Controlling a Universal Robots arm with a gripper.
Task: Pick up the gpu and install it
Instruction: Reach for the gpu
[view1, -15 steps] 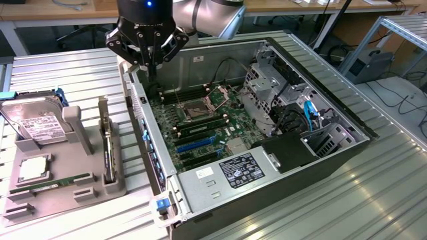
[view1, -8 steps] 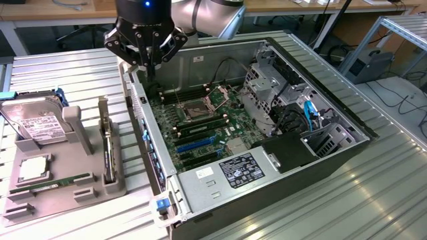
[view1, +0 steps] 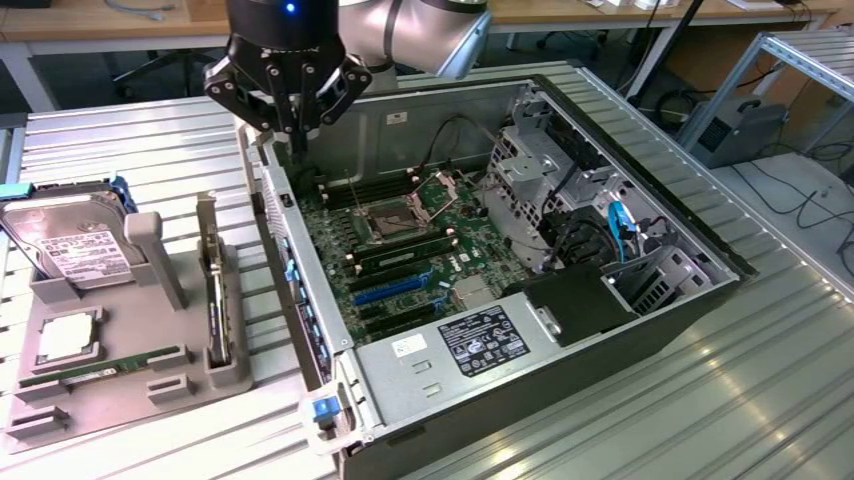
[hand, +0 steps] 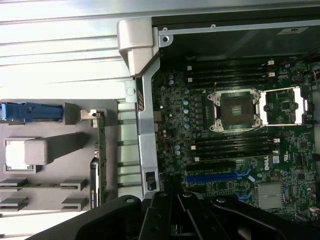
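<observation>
While the gpu (view1: 211, 290) stands on edge in a slot of the grey holder (view1: 158, 262) on the desk (view1: 134, 140), at about eight o'clock in the exterior view, the hand (view1: 295, 130) hangs at eleven o'clock over the rear wall of the open computer case (view1: 441, 105). Its fingers are pressed together and empty.

The pickup looks not yet begun. A grasp would call for parted fingers lined up along the card's thin top edge.

The holder also carries a hard drive (view1: 74, 250), a processor (view1: 67, 340) and a memory stick (view1: 120, 362). The case holds a motherboard (view1: 427, 250) with an empty processor socket (view1: 400, 212).
</observation>
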